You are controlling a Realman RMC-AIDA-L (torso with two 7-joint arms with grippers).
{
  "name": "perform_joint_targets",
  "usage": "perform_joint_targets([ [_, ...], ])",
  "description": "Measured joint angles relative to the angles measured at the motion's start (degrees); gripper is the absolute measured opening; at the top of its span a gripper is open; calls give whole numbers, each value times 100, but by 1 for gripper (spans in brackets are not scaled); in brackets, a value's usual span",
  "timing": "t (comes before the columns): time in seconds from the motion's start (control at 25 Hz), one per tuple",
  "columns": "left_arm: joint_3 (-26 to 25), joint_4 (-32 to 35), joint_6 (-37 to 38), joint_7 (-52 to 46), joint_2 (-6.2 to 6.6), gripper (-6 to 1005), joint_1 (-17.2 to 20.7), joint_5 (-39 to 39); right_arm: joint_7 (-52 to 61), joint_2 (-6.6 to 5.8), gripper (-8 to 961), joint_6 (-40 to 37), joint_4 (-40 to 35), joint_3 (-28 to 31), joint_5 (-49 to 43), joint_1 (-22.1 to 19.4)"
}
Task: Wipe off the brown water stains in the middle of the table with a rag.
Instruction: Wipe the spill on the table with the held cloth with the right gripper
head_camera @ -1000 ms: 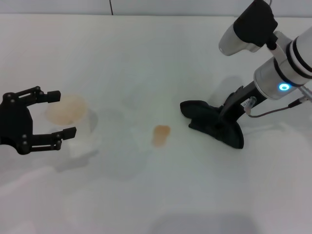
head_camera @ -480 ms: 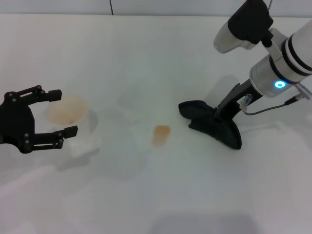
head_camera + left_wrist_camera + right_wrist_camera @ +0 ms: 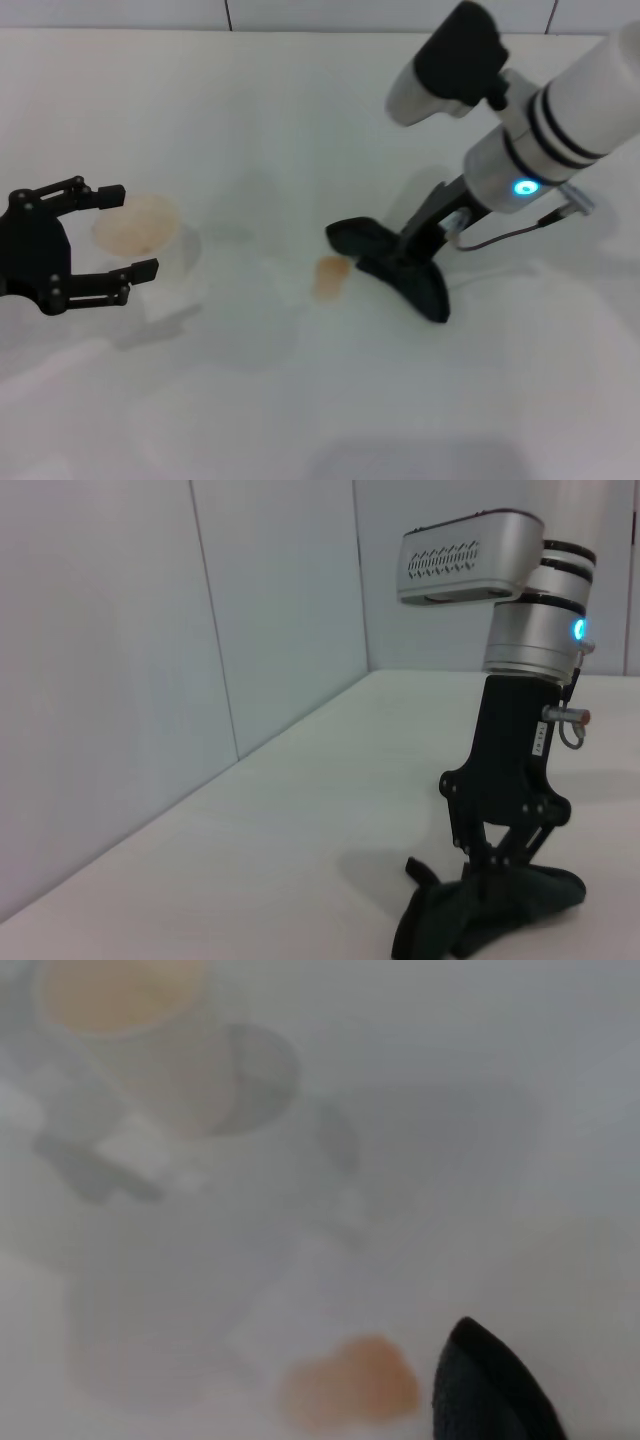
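The pale orange-brown stain (image 3: 329, 274) lies on the off-white table (image 3: 300, 120) near the middle. The black rag (image 3: 390, 264) lies flat on the table, its pointed flap right beside the stain on the right. My right gripper (image 3: 408, 255) is shut on the rag and presses it onto the table. The left wrist view shows the right gripper (image 3: 505, 865) clamped on the rag (image 3: 490, 915). In the right wrist view the rag's tip (image 3: 485, 1385) sits right by the stain (image 3: 350, 1385). My left gripper (image 3: 118, 232) is open at the left, above the cup.
A translucent white cup (image 3: 145, 245) with a tan tint stands at the left below the left gripper's fingers; it also shows in the right wrist view (image 3: 130, 1020). A wall (image 3: 300, 12) borders the table's far edge.
My right gripper has dragged the rag to the left across the table, from well right of the stain to right beside it. The left gripper and cup have not moved.
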Motion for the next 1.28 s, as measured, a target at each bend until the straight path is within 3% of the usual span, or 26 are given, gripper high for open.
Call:
perform_joint_targets([
  [0.52,0,-2,-62,89,-48,880,33,15,176,8,89,486,-67,-1265,1043,125],
  [0.68,1,-3,-62,98,-58,880,40,15,193,8,89,587,-45,-1267,1038,167],
  [1.12,0,-12,-57,107,-65,880,47,15,158,-28,91,1198,780,-1223,966,750],
  [1.28,0,-22,-53,107,-69,880,70,14,158,-24,92,1330,981,-801,565,771],
])
